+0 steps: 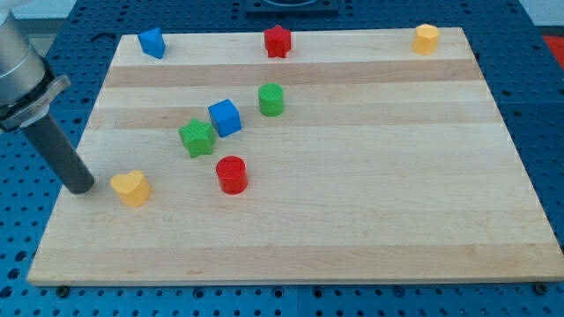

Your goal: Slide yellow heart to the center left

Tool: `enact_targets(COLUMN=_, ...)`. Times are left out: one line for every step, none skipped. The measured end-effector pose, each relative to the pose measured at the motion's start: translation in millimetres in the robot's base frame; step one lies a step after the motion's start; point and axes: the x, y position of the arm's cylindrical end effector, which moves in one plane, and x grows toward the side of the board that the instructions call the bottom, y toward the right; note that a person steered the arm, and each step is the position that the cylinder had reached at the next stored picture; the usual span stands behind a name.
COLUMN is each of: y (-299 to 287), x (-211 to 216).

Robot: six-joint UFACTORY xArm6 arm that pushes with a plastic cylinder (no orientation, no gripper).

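The yellow heart lies on the wooden board near its left edge, a little below mid-height. My tip rests on the board just to the left of the yellow heart, with a small gap between them. The dark rod rises from the tip toward the view's upper left.
A red cylinder, green star, blue cube and green cylinder cluster right of the heart. Along the top edge sit a blue block, a red star and a yellow block.
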Motion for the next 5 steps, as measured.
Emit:
enact_targets(y=2.9, x=28.7)
enact_targets(y=24.0, x=40.7)
enact_targets(y=50.0, x=35.6)
enact_targets(y=61.7, x=18.3)
enact_targets(y=61.6, x=0.2)
